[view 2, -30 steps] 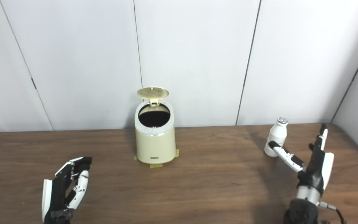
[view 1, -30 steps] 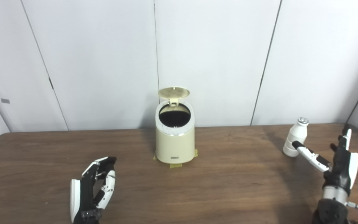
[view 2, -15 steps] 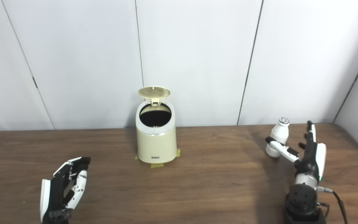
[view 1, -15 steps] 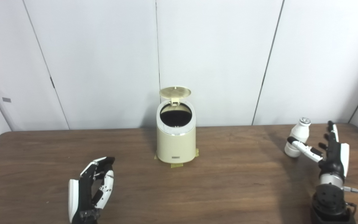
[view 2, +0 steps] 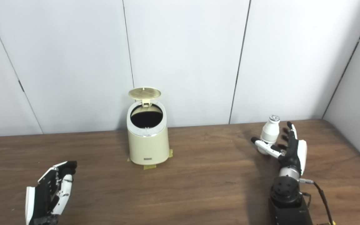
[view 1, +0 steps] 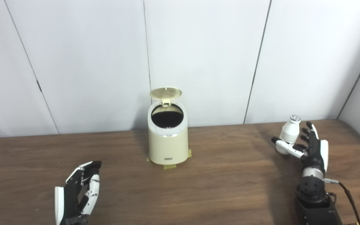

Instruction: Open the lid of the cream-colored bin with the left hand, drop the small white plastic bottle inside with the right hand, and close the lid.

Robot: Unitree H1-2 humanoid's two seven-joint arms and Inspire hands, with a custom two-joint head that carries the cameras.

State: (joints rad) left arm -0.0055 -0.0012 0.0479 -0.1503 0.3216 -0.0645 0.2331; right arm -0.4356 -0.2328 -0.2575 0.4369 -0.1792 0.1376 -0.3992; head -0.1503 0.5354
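Wrist and forearm of the left hand (view 1: 78, 195) are cut off by the bottom edge; the hand itself stands low at the near left over the table (view 1: 223, 187), fingers loosely curled and apart, holding nothing. Farther right, the right hand (view 1: 312, 148) reaches up from its dark forearm with fingers spread; its thumb crosses in front of the lower part of the small white plastic bottle (view 1: 289, 132), hiding that part, and whether the fingers behind actually touch the bottle cannot be told. The bottle stands upright near the table's far right. Farthest back, at centre, the cream-colored bin (view 1: 168, 145) sits on yellow tape (view 1: 169, 166), its lid (view 1: 165, 92) raised upright, the inside dark.
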